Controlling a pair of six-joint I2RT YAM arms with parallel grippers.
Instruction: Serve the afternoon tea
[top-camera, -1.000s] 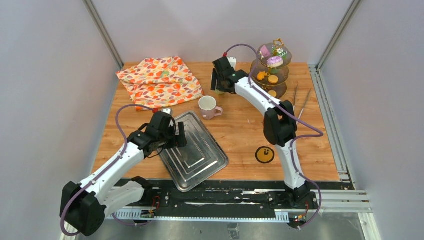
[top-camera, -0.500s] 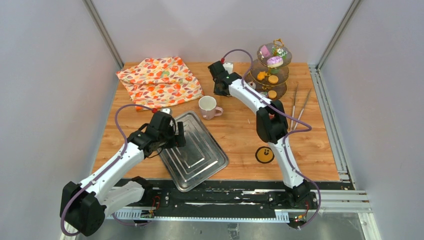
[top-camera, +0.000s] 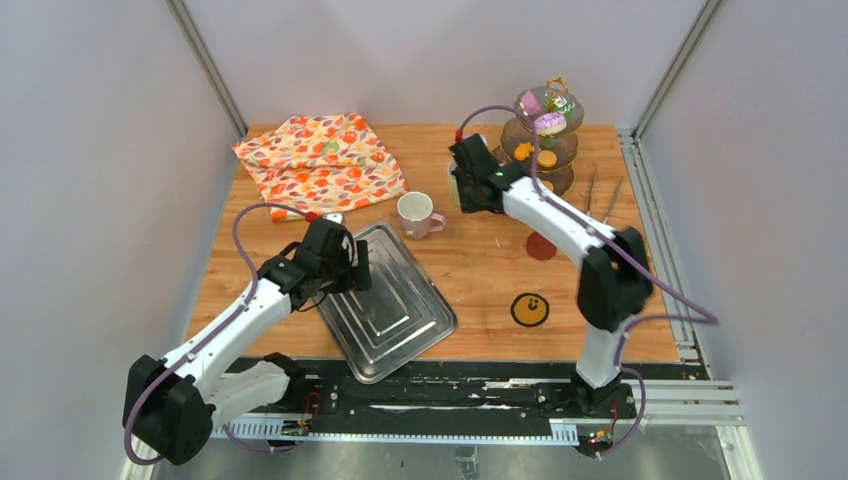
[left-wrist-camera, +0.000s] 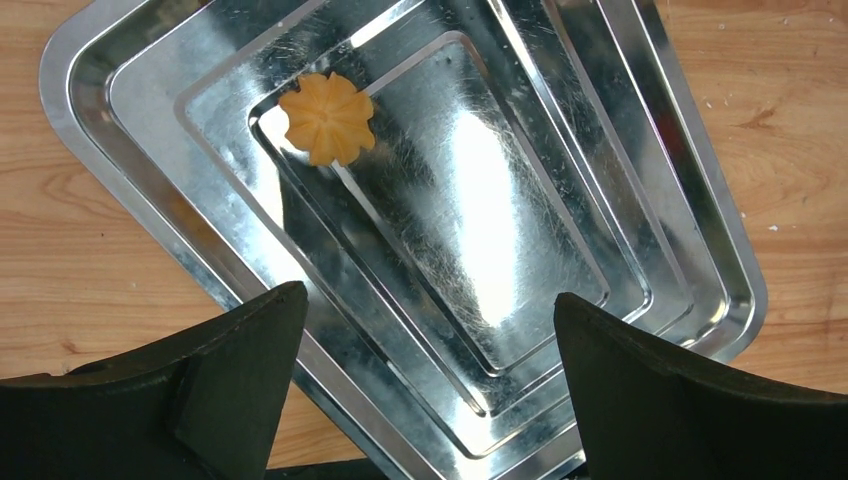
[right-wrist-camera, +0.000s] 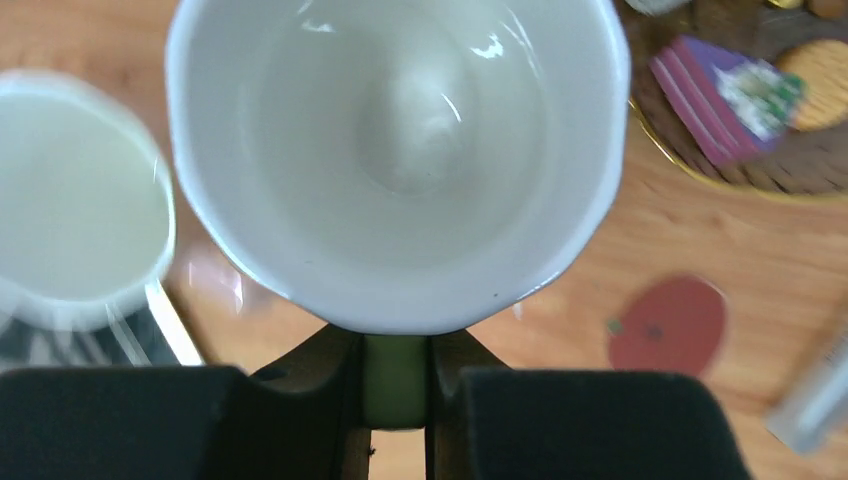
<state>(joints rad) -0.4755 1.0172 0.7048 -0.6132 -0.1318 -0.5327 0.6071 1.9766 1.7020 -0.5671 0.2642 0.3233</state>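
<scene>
The right gripper (right-wrist-camera: 396, 372) is clamped on the green handle of the pale-green mug (right-wrist-camera: 400, 150) and holds it off the table (top-camera: 480, 275), its white inside facing the wrist camera. In the top view this gripper hangs just right of the pink mug (top-camera: 415, 213), which stands upright on the wood near the far corner of the tray (top-camera: 400, 310). Behind and to the right of the held mug is the tiered stand (top-camera: 572, 150). Its top tier carries a donut (top-camera: 549, 122), its middle tier carries orange cookies (top-camera: 546, 158), and a purple cake (right-wrist-camera: 725, 95) shows on a plate in the wrist view. A red coaster (top-camera: 541, 246) lies on the table under the right arm, and a yellow coaster (top-camera: 529, 309) lies nearer the bases. The tongs (top-camera: 598, 200) lie right of the stand, and the cloth (top-camera: 320, 160) sits folded at the far left

The left gripper (left-wrist-camera: 428, 310) hovers over the tray's left side, jaws spread wide and holding nothing. One flower cookie (left-wrist-camera: 326, 118) lies flat in the tray's inner well, near a corner, apart from the fingers (left-wrist-camera: 240, 370)
</scene>
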